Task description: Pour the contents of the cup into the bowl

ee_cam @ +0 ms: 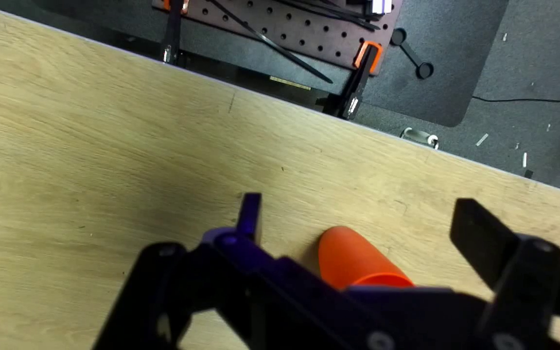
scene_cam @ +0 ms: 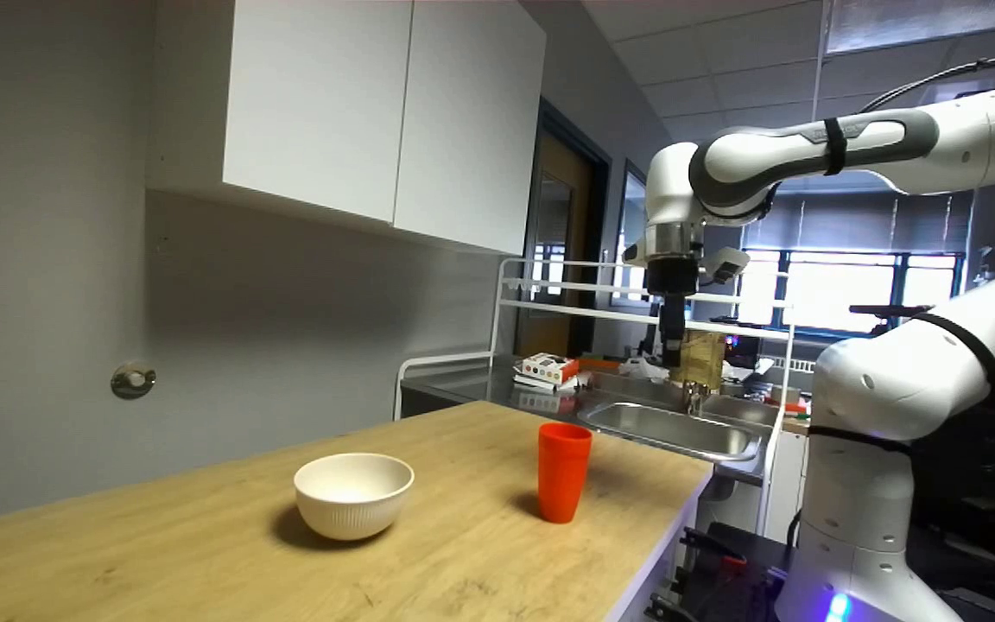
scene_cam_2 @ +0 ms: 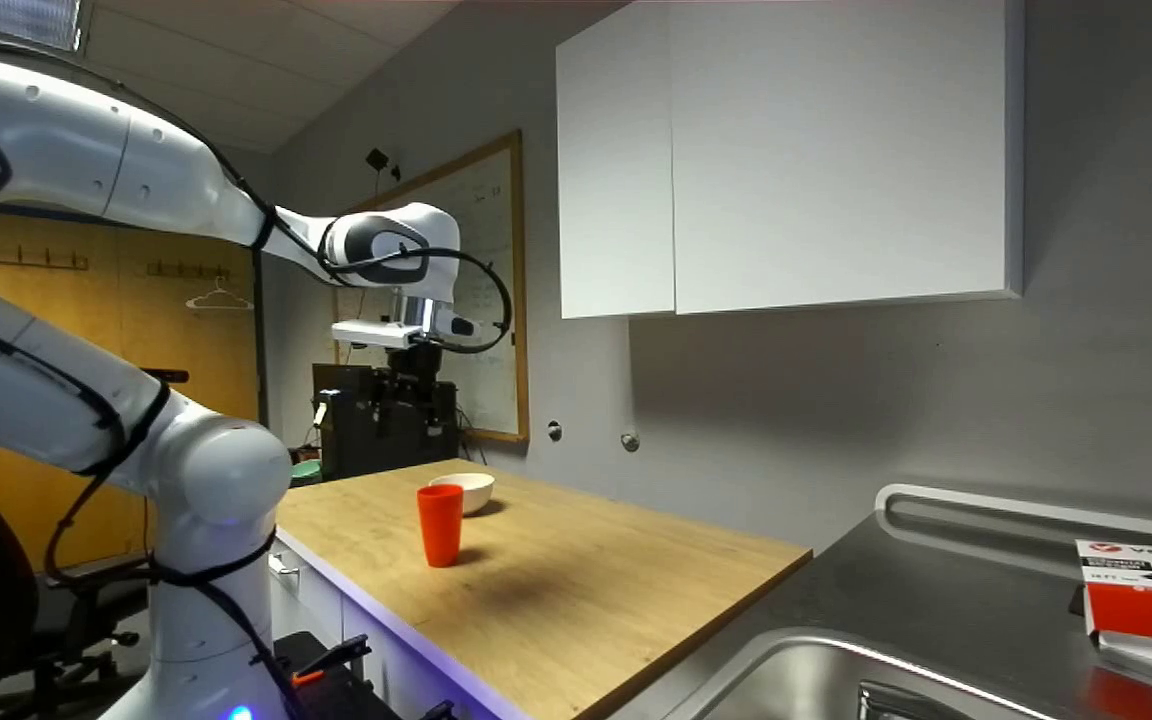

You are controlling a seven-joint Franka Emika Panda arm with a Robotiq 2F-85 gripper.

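Note:
The red-orange cup (scene_cam: 563, 475) stands upright on the wooden counter in both exterior views (scene_cam_2: 440, 525). In the wrist view the cup (ee_cam: 353, 257) shows between and below my fingers, its rim partly hidden by the gripper; its contents cannot be seen. The white bowl (scene_cam: 352, 510) sits on the counter apart from the cup, nearer the wall; it also shows in an exterior view (scene_cam_2: 473, 490), partly behind the cup. It is out of the wrist view. My gripper (scene_cam: 672, 356) hangs above the counter, pointing down, higher than the cup. Its fingers (ee_cam: 358, 223) are spread apart with nothing held.
A white wall cabinet (scene_cam: 316, 104) hangs over the counter (scene_cam: 463, 553). A steel sink (scene_cam: 674, 428), a white rack frame (scene_cam: 497, 328) and a red-white box (scene_cam_2: 1146, 590) are beyond one end. Black clamps (ee_cam: 358, 82) sit at the counter's edge by the robot base.

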